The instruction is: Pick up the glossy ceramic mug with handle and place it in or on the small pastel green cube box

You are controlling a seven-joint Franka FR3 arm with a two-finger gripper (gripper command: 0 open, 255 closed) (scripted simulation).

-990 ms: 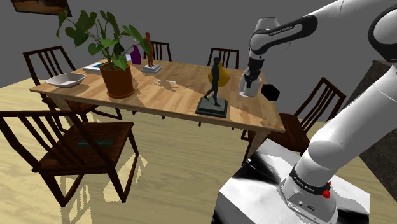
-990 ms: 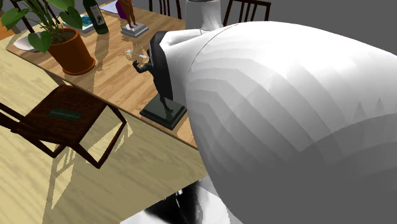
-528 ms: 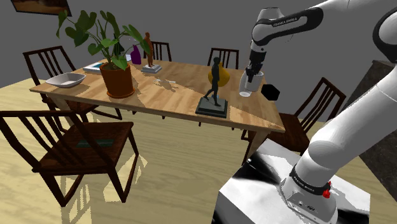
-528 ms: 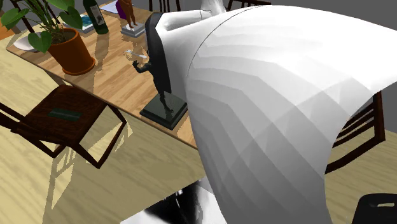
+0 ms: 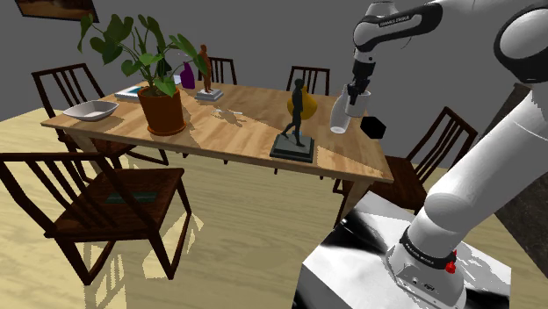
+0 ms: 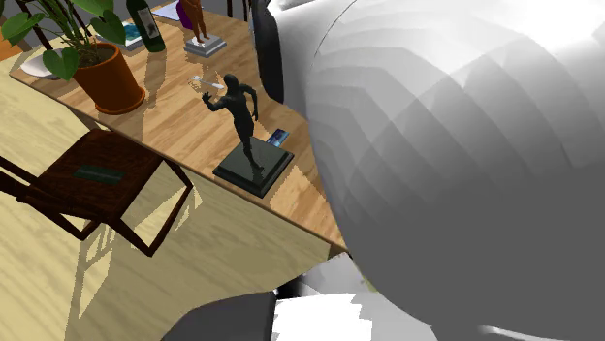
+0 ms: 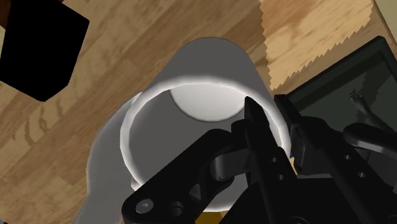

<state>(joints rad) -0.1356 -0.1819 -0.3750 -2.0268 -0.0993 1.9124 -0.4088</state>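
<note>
Aloft, the mug [image 5: 339, 118] is clasped by the end effector [image 7: 266, 111]; a carry over the box [image 5: 372, 126] is needed next.

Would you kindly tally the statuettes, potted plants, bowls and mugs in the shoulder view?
Statuettes: 2, dark statuette, brown statuette
Potted plant: 1
Bowl: 1
Mug: 1, white, clasped by the pincer
Total: 5

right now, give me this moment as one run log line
phase: mug in grip | gripper: shut on mug rim | mug: white, tilted, over table | box: black cube, apart from mug
</note>
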